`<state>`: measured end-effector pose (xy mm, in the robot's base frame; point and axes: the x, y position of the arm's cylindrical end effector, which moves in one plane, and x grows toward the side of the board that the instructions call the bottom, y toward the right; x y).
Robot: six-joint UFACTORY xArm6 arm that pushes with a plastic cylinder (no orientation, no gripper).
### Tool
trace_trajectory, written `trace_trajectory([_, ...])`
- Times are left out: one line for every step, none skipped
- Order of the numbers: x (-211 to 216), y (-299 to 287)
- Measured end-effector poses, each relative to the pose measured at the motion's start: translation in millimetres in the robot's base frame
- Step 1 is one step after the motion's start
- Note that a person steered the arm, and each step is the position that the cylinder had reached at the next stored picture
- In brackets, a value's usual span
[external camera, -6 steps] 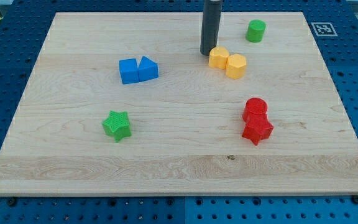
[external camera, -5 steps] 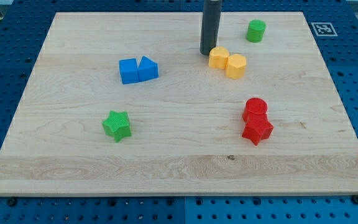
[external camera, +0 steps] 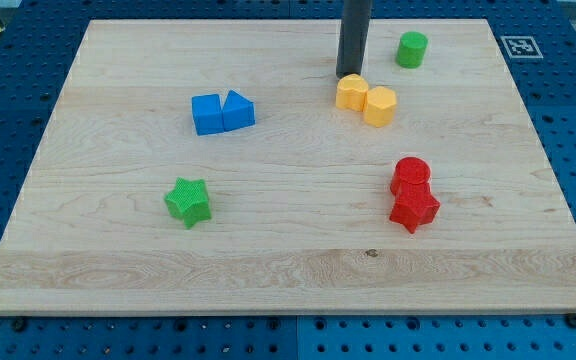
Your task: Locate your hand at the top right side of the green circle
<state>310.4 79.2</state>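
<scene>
The green circle block (external camera: 412,48) stands near the board's top right. My tip (external camera: 349,75) is the lower end of the dark rod, to the left of and slightly below the green circle, apart from it. The tip is just above the left one of two yellow blocks (external camera: 352,93), close to it or touching; I cannot tell which. The second yellow block (external camera: 380,105) sits against the first on its right.
A blue cube (external camera: 207,114) and a blue triangular block (external camera: 238,110) sit together at the left. A green star (external camera: 188,202) lies lower left. A red cylinder (external camera: 410,176) and a red star (external camera: 414,209) sit together lower right. The wooden board (external camera: 288,270) carries them all.
My tip has moved to the right and a little up, toward the green circle. No block has moved.
</scene>
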Motion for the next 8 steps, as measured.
trace_trajectory([16,26])
trace_trajectory([32,49])
trace_trajectory([33,85])
trace_trajectory([33,121])
trace_trajectory([33,154])
trace_trajectory([6,175])
trace_trajectory([-20,176])
trace_trajectory([-53,176])
